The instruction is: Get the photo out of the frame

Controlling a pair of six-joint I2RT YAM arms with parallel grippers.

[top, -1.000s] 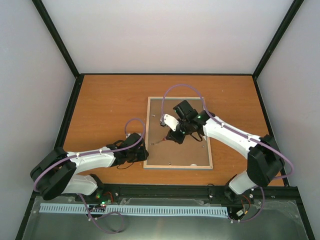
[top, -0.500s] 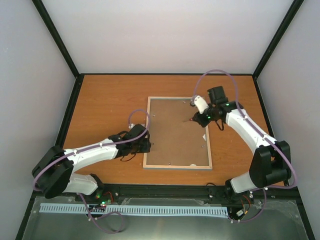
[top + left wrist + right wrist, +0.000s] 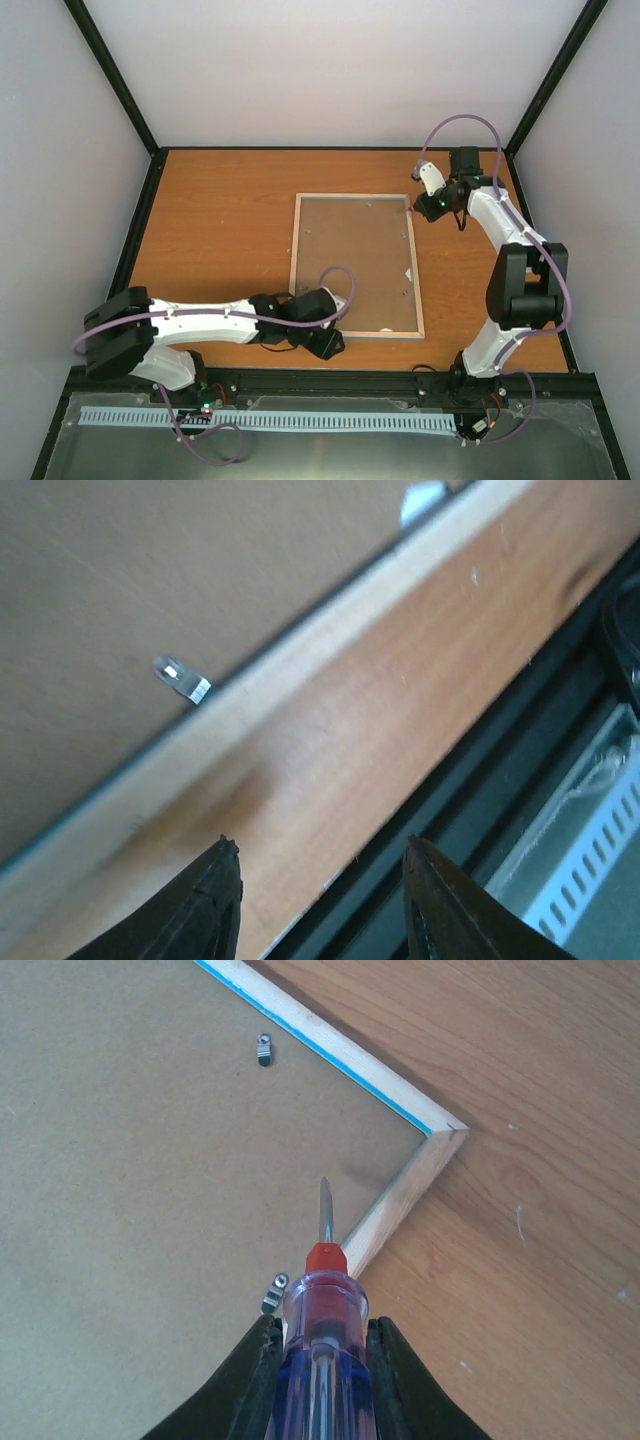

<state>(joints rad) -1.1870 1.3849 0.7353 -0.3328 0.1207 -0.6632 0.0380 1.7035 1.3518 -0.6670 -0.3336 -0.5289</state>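
Note:
The frame (image 3: 296, 262) lies face down on the table, its pale wood rim around the plain brown backing board (image 3: 355, 260). The photo is hidden under the board. My right gripper (image 3: 428, 205) is shut on a blue-handled screwdriver (image 3: 322, 1305) whose tip hovers over the board just inside the frame's far right corner (image 3: 432, 1138). My left gripper (image 3: 333, 345) is open and empty, low over the table beside the frame's near rim (image 3: 300, 650), near its left corner. In the left wrist view the fingers (image 3: 215, 900) stand wide apart.
Small metal retaining tabs sit along the rim: two in the right wrist view (image 3: 264, 1050) (image 3: 275, 1293) and one in the left wrist view (image 3: 182, 677) (image 3: 420, 498). The black rail (image 3: 330, 380) of the table's near edge runs just below the left gripper. Grey walls enclose the table.
My right gripper has swung with the screwdriver from the middle of the board to the far right corner. My left gripper has moved from the frame's left rim to its near edge.

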